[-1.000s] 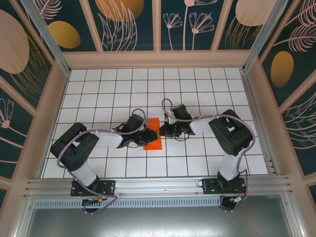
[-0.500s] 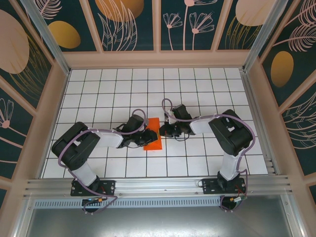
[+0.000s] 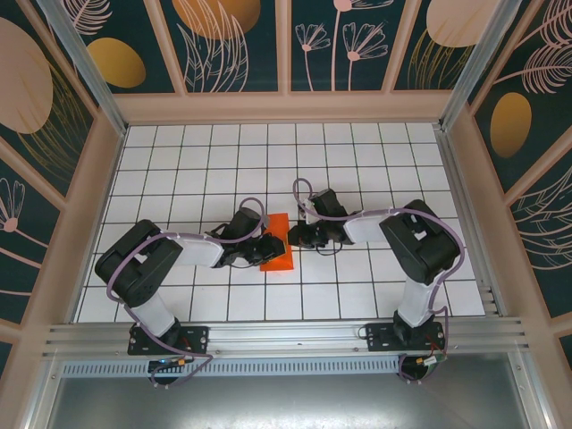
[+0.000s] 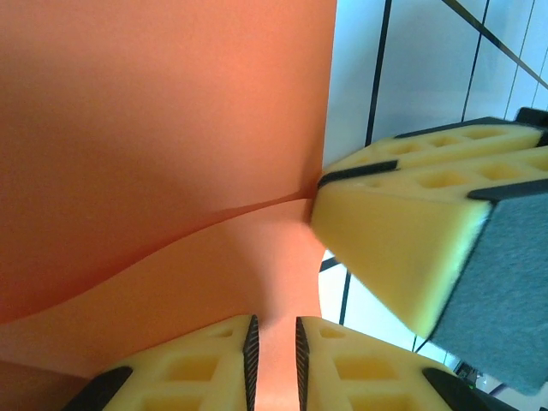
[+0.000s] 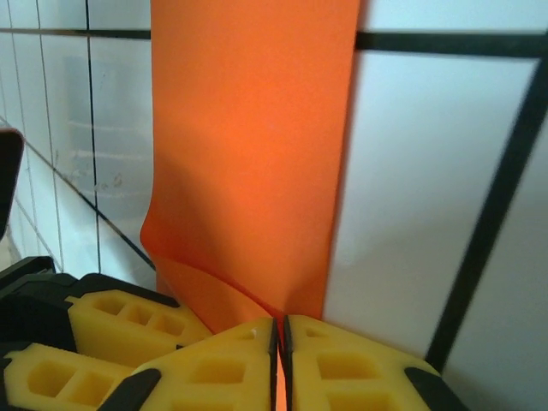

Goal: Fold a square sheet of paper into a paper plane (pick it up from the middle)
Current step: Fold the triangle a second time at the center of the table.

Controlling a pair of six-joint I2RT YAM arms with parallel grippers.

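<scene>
My left pincer (image 3: 264, 249) is part open over the paper (image 3: 280, 260). In its wrist view I see the orange sheet beyond the two parted yellow pads. My right pincer (image 3: 294, 236) reaches in from the opposite side and is closed on the paper, its pads almost meeting with a thin orange edge between them. The two pincers sit just beside each other. One of the right fingers (image 4: 402, 248) presses where a crease meets the sheet's edge. The paper is folded into a narrow strip near the middle of the white tiled table (image 3: 357, 161), between the arms. Its far end lies flat and it bows up near the pincers.
</scene>
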